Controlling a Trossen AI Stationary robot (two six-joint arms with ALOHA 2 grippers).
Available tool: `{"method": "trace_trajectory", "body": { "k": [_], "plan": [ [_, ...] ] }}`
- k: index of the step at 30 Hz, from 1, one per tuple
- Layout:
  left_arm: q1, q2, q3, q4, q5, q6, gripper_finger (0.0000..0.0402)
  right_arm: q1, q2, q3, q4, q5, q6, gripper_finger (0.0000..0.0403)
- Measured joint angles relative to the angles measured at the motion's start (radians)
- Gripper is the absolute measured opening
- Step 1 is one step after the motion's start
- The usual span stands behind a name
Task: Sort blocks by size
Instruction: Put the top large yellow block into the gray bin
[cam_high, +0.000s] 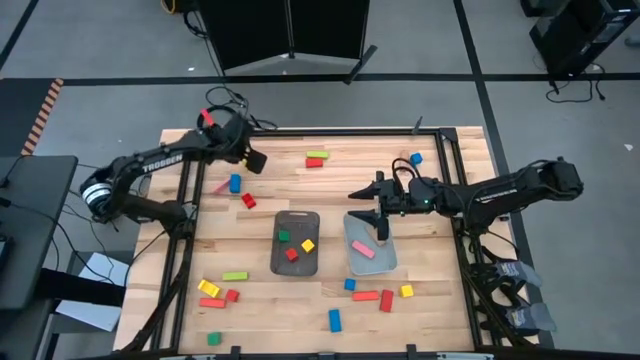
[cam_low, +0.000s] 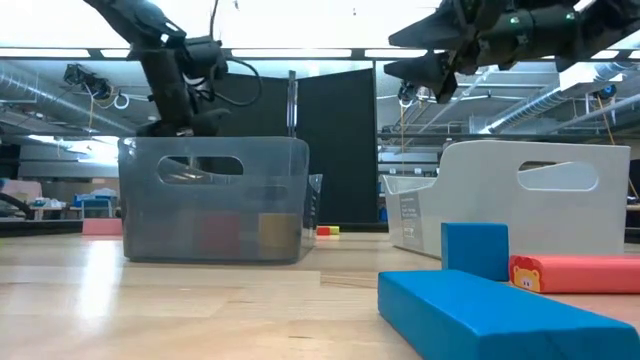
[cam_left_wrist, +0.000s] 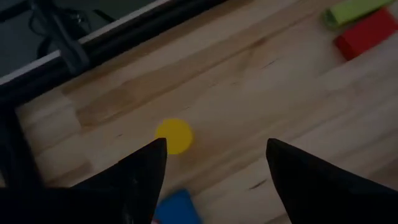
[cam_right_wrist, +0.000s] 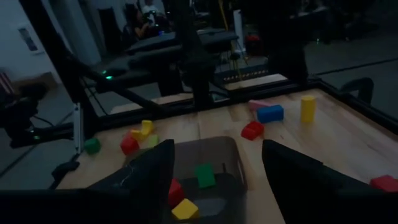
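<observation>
Wooden blocks lie scattered on the table. A green and a red bar (cam_high: 317, 158) lie at the far middle, and a blue block (cam_high: 235, 183) and a red cube (cam_high: 248, 200) at the far left. My left gripper (cam_high: 255, 160) is open above an upright yellow block (cam_left_wrist: 174, 135), with a blue block (cam_left_wrist: 177, 205) close by. My right gripper (cam_high: 358, 205) is open and empty, raised over the pale tray (cam_high: 385, 262), which holds a pink bar (cam_high: 363, 249). The dark grey tray (cam_high: 296, 218) holds green, red and yellow cubes (cam_right_wrist: 202, 175).
More blocks lie along the near edge: a yellow, green and red group (cam_high: 215, 290) on the left, and blue, red and yellow ones (cam_high: 375, 296) on the right, with a blue bar (cam_high: 334, 320). A black frame (cam_high: 185, 250) borders the table.
</observation>
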Motion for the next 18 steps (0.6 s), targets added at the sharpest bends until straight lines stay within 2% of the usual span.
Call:
{"method": "trace_trajectory", "body": {
  "k": [4,10,18],
  "plan": [
    [0.040,0.072,0.051,-0.049,0.038,0.070,0.0290,0.005,0.001,0.000,-0.002,0.000,0.000,0.0254],
    [0.080,0.185,0.094,-0.066,0.042,0.149,0.0323,0.018,0.001,0.000,-0.002,0.000,0.006,0.0254],
    [0.133,0.244,0.099,-0.064,0.043,0.200,0.0358,0.039,0.001,0.000,-0.002,0.013,0.006,0.0254]
  ]
}}
